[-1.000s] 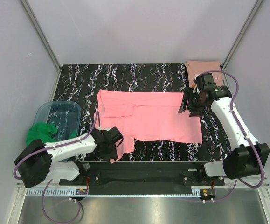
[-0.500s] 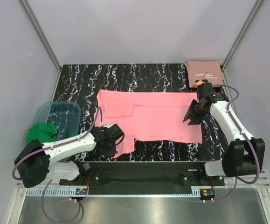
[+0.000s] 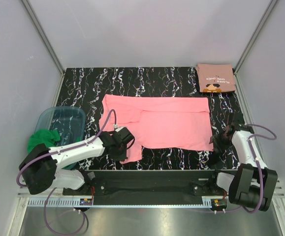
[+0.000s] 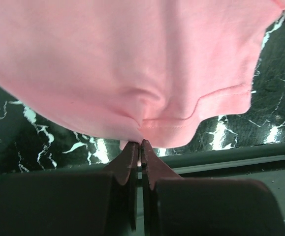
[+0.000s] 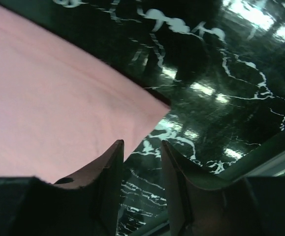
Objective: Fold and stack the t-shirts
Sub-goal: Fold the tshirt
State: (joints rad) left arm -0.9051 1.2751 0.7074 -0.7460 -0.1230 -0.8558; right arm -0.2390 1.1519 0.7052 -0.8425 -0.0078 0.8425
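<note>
The left gripper (image 4: 140, 143) was clenched on the near hem of the pink t-shirt (image 3: 167, 125), cloth puckered right at the pinch, on the shirt's near-left flap. The right gripper (image 5: 141, 145) had jaws apart with nothing between them, low over the table (image 3: 157, 78) at the shirt's near-right corner; contact with the cloth not clear. The pink t-shirt was plain and bright, spread mostly flat across the middle of the black, white-veined table, with a layer folded over on its left part. The salmon t-shirt (image 3: 215, 77) lay folded into a neat rectangle at the far-right corner, white lettering and a small dark-and-orange print facing up, well apart from the pink one. A clear bluish tub (image 3: 63, 118) sat at the table's left edge, with green cloth (image 3: 44, 139) in it, spilling over its near-left rim.
</note>
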